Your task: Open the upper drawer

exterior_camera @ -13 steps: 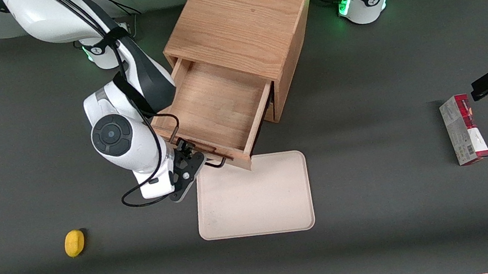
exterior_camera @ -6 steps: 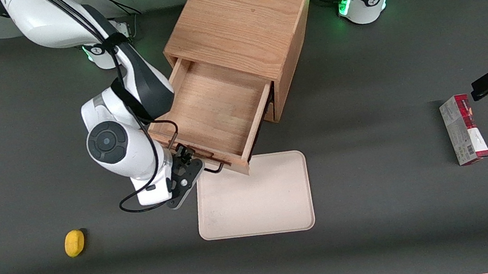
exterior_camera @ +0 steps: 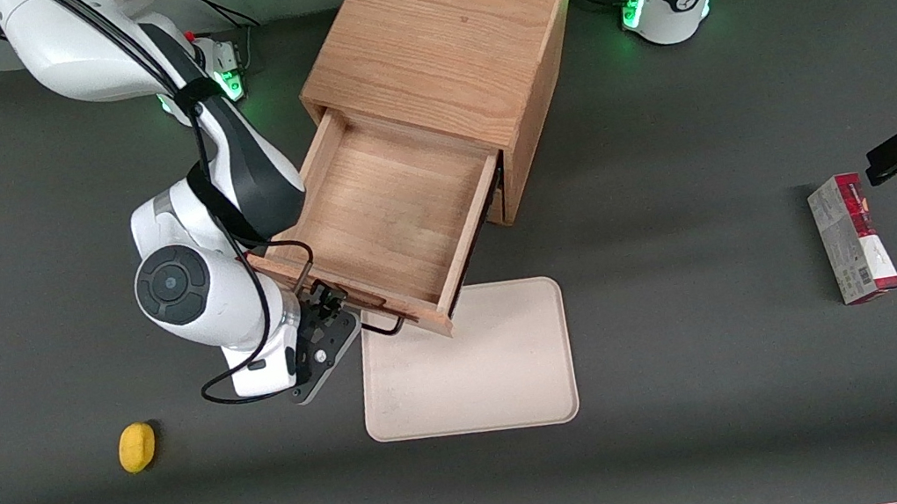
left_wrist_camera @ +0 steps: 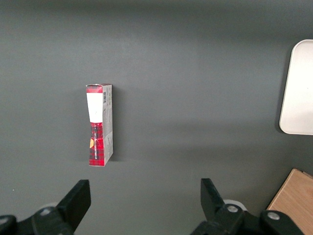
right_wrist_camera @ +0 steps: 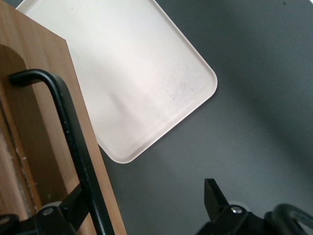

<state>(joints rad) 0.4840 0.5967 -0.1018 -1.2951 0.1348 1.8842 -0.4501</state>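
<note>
The upper drawer of the oak cabinet stands pulled far out, its bare wooden floor showing and nothing in it. Its black wire handle sticks out from the drawer front over the edge of the beige tray. My gripper is at the drawer front, low beside the handle. In the right wrist view the gripper is open, its fingers wide apart. The handle bar runs close against one finger, and the other finger hangs over bare table.
A flat beige tray lies on the table just nearer the front camera than the drawer front, also seen as the tray. A small yellow object lies toward the working arm's end. A red and grey box lies toward the parked arm's end.
The drawer has slid further out of the cabinet, and my gripper and wrist have moved with its front, away from the cabinet. The cabinet itself has stayed put.
</note>
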